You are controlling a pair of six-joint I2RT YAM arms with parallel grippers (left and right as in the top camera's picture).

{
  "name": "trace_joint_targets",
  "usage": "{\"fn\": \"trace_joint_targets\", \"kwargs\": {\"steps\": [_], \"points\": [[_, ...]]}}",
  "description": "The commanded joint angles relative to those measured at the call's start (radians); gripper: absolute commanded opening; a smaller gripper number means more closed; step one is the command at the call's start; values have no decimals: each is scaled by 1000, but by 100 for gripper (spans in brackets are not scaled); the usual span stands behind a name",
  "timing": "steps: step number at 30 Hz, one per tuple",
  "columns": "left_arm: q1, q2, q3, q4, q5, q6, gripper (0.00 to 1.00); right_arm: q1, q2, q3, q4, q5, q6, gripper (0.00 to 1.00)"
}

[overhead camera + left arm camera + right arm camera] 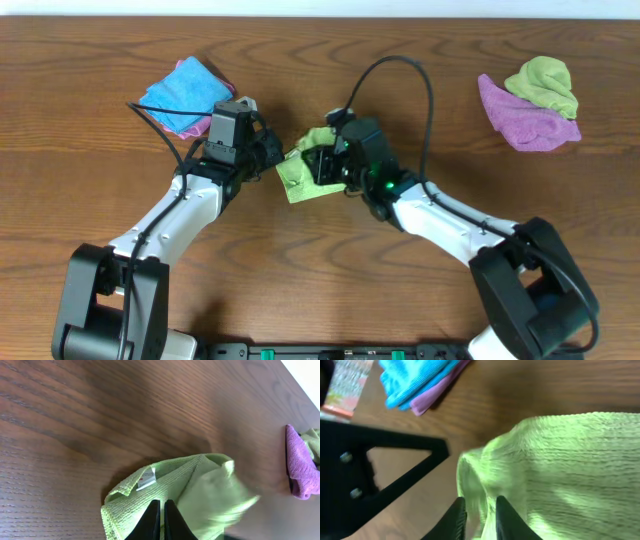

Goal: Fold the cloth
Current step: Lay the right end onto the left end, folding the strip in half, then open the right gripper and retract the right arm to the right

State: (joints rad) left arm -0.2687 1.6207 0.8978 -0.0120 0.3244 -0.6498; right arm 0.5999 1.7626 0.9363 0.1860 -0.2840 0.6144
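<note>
A lime-green cloth (297, 178) lies crumpled at the middle of the wooden table, partly hidden by both grippers. My left gripper (274, 156) is at its left edge. In the left wrist view its fingers (161, 510) are pressed together over the green cloth (200, 490), which shows a white label. My right gripper (326, 166) is in the air by the cloth. In the right wrist view its fingers (480, 512) are opening at a raised fold of the green cloth (570, 470), blurred by motion.
A folded blue cloth on a pink one (186, 95) lies at the back left, also in the right wrist view (415, 377). A purple cloth (528, 124) with a green one (546, 84) on it lies at the back right; the purple one shows in the left wrist view (300, 465).
</note>
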Motion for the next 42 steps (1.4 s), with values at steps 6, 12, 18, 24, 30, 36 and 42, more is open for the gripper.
{"fn": "trace_joint_targets", "kwargs": {"steps": [6, 12, 18, 24, 30, 36, 42], "points": [[24, -21, 29, -4, -25, 22, 6, 34, 7, 15, 23, -42, -29, 27], [46, -21, 29, -13, -24, 22, 6, 6, 6, 16, 23, -43, -29, 29], [54, -23, 29, -15, -5, 22, 16, -43, -13, 16, 3, -45, -89, 39], [53, -40, 29, -36, 25, 21, 53, -128, -75, 16, -94, -45, -156, 95], [53, -47, 29, -80, 86, 14, 95, -201, -194, 16, -234, -45, -234, 99], [53, -47, 29, -90, 201, 5, 95, -245, -343, 16, -446, -45, -303, 99], [50, -46, 29, -126, 237, -50, 95, -312, -536, 16, -741, -46, -343, 99]]}}
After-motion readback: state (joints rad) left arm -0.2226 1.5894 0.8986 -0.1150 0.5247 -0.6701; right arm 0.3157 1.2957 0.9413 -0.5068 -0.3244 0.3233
